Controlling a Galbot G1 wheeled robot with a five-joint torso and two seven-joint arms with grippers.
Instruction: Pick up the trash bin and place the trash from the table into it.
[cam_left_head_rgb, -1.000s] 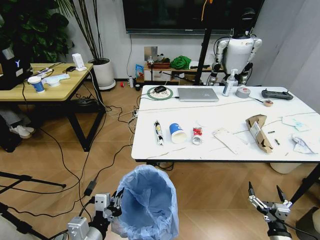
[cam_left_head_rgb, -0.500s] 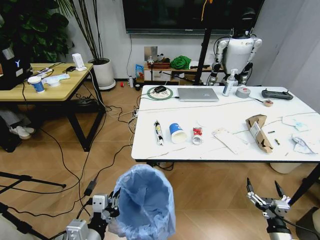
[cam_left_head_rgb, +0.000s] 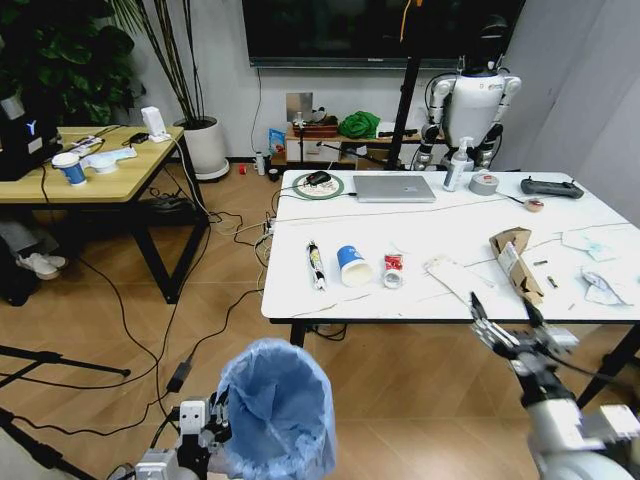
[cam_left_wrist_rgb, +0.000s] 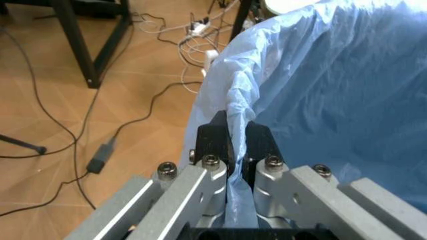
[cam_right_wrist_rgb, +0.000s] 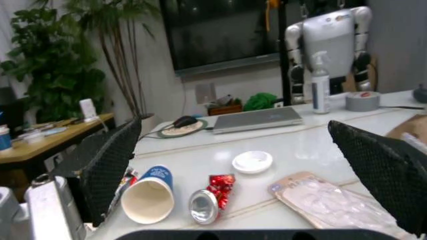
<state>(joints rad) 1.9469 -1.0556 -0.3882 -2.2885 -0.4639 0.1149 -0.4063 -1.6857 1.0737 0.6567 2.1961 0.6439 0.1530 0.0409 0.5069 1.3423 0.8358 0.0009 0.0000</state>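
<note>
Head view: left hand clamped on rim of trash bin, carried low near table; right hand spread wide at table edge, facing paper cup and crushed red can; first pickup step, likely calling for reach and closing.

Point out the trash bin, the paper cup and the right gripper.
trash bin (cam_left_head_rgb: 275, 410): head view, on the blue bag's front wall.
paper cup (cam_left_head_rgb: 351, 265): head view, on its blue side.
right gripper (cam_left_head_rgb: 502, 318): head view, midway between its open fingertips.
</note>
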